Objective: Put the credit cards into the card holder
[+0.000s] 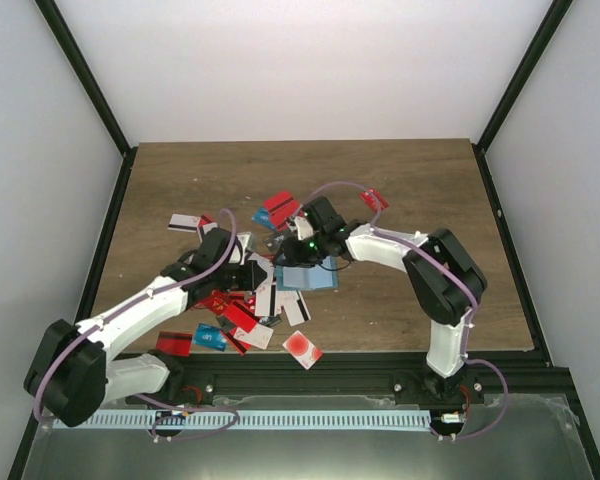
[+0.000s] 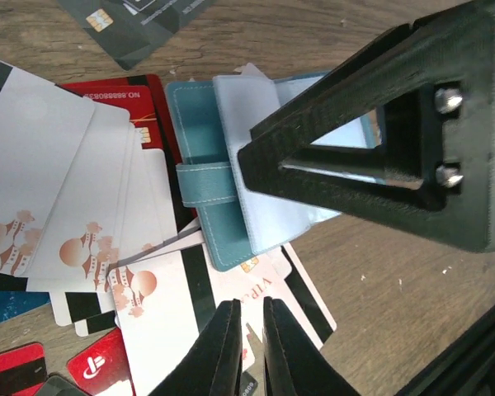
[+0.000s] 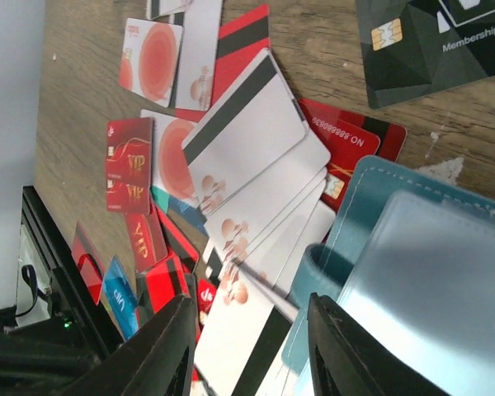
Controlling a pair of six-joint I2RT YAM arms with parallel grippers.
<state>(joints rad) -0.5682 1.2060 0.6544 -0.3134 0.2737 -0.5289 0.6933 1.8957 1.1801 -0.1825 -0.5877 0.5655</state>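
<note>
The teal card holder (image 1: pixel 308 279) lies open mid-table, its clear pockets up; it also shows in the left wrist view (image 2: pixel 200 157) and the right wrist view (image 3: pixel 371 194). A fan of white credit cards (image 2: pixel 58 190) with black stripes lies against its left side (image 3: pixel 247 140). My right gripper (image 1: pixel 302 245) is open and empty (image 3: pixel 252 330), low over the holder's edge and the fan. One of its fingers (image 2: pixel 379 132) hangs over the holder. My left gripper (image 1: pixel 255 277) has its jaws almost together (image 2: pixel 249 318) above a pale VIP card (image 2: pixel 264 289) that pokes from under the holder.
More cards are scattered about: red ones at the back (image 1: pixel 280 208), a dark membership card (image 3: pixel 437 41), a white card with a red dot (image 1: pixel 302 347) near the front edge, a blue one (image 1: pixel 209 338), and red VIP cards (image 3: pixel 129 161). Black frame posts stand at both sides.
</note>
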